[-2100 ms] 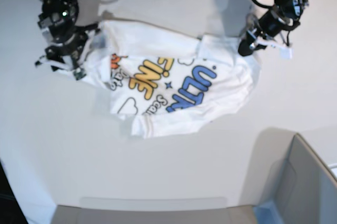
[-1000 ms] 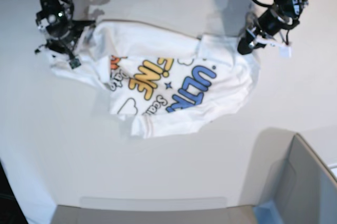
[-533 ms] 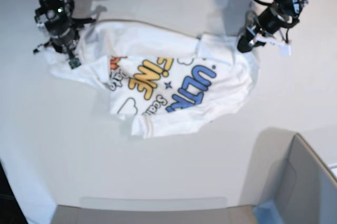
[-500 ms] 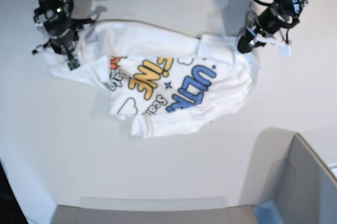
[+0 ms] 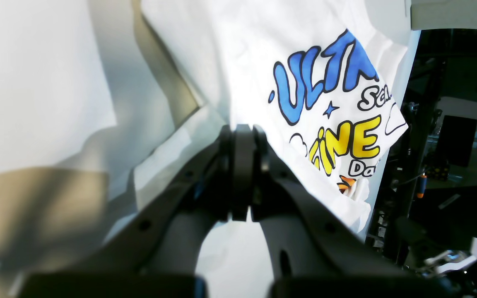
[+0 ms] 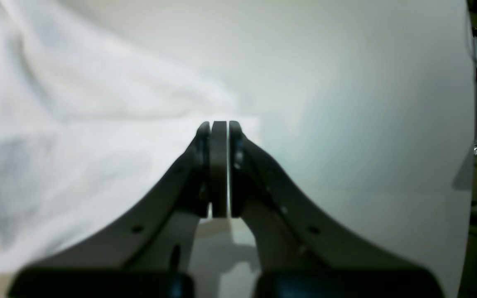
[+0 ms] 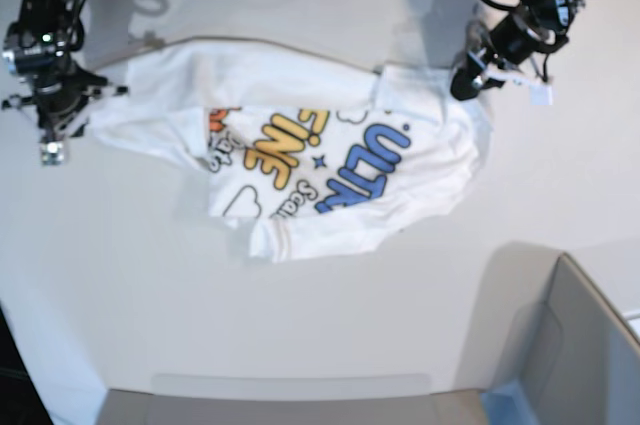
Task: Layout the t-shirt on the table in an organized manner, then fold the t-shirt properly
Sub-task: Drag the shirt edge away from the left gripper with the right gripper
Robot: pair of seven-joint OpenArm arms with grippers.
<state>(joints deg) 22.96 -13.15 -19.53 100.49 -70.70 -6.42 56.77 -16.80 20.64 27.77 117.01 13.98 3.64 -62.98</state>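
Note:
The white t-shirt (image 7: 330, 155) lies print-up and crumpled on the white table (image 7: 300, 295), lettering upside down in the base view. My left gripper (image 7: 462, 88) is at the shirt's right upper edge. In the left wrist view it (image 5: 240, 132) is shut on a fold of the shirt (image 5: 325, 82). My right gripper (image 7: 50, 147) is just left of the shirt's left sleeve. In the right wrist view it (image 6: 219, 124) is shut, with the shirt's edge (image 6: 56, 124) blurred to its left and bare table (image 6: 346, 82) to its right.
A grey box (image 7: 580, 345) stands at the table's front right corner. A flat grey panel (image 7: 290, 397) lies along the front edge. The table's dark curved back edge runs behind both arms.
My right arm has moved left, from over the shirt's left sleeve to just off its edge, and the sleeve lies spread out leftward. The left arm has stayed put.

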